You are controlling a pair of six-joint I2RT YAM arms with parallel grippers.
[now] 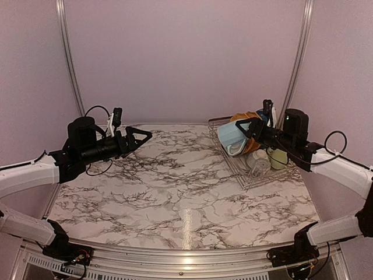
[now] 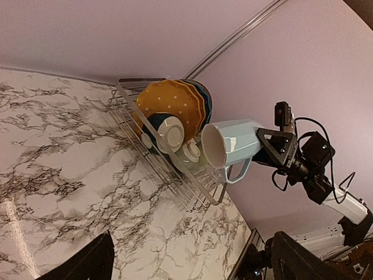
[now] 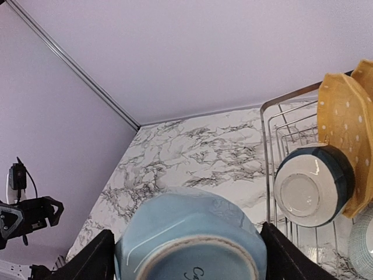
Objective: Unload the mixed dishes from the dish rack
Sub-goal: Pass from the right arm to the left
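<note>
1. The rack (image 2: 175, 188) stands on the marbled tabletop (image 1: 175, 198) at its far right corner, one long side running along the right edge.
2. The right pincer (image 1: 245, 132) holds the light-blue mug (image 1: 231, 139), its jaws spread over the mug's body near the base.
3. The mug is raised above the left rim of the rack and lies on its side in the grip. Its mouth faces the left edge of the tabletop and its handle hangs down.
4. In the right wrist view the mug's base fills the space between the two fingers (image 3: 96, 259).
5. A yellow dotted plate (image 2: 169, 102) stands on edge at the far end of the rack, with a blue plate (image 2: 205, 100) just behind it.
6. A bowl (image 2: 169, 133) leans against the yellow plate, its foot turned towards the front edge.
7. A pale-green mug (image 1: 278, 157) and a glass (image 1: 257, 165) sit in the near part of the rack, beside each other.
8. The left pincer (image 1: 143, 138) hovers above the tabletop near the far left corner, well apart from the rack. Its jaws are wide apart with nothing between them.
</note>
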